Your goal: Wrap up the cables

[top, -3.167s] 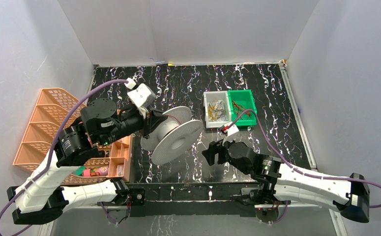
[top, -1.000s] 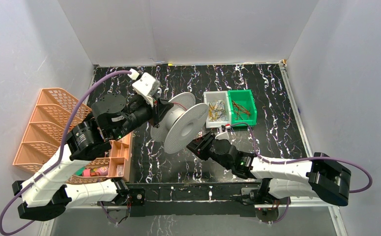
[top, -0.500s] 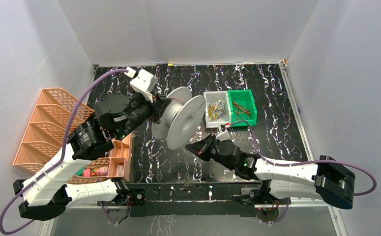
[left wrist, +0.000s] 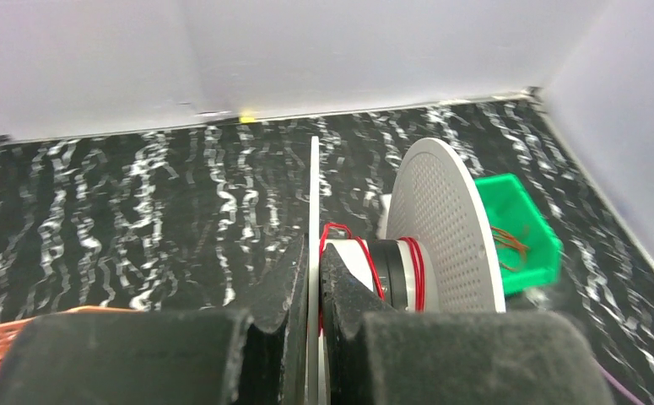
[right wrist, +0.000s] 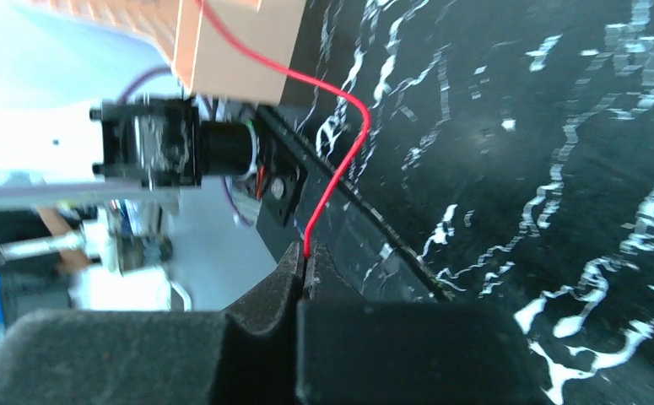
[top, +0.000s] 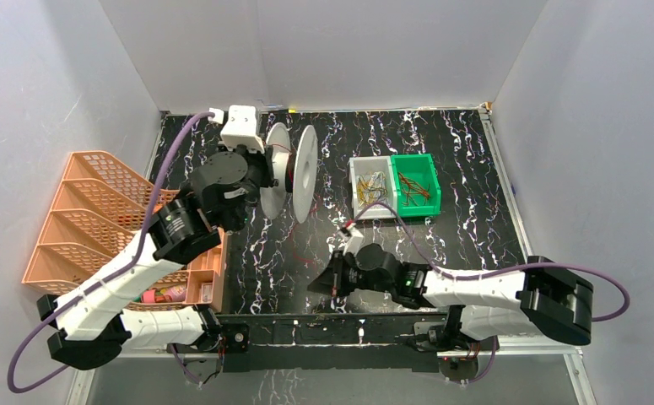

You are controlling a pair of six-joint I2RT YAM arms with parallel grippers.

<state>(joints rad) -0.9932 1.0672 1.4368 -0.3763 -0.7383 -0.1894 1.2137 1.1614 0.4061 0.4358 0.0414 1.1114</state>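
My left gripper (top: 266, 175) holds a white spool (top: 296, 173) up over the far left of the black mat, its two discs on edge. In the left wrist view the gripper (left wrist: 313, 253) is shut on the near disc's thin rim. The far perforated disc (left wrist: 445, 224) stands to the right. Turns of red cable (left wrist: 416, 268) lie around the hub. My right gripper (top: 319, 283) is low near the table's front edge. In the right wrist view it (right wrist: 305, 253) is shut on the thin red cable (right wrist: 353, 143), which curves up and away to the left.
A white bin (top: 370, 187) of yellowish wires and a green bin (top: 416, 181) stand at the mat's right. An orange basket rack (top: 78, 211) and an orange tray (top: 209, 270) fill the left side. Grey walls close in the back and sides.
The left arm has swung the spool back and left and turned it edge-on. The right gripper has moved left toward the front edge and shut on the red cable.
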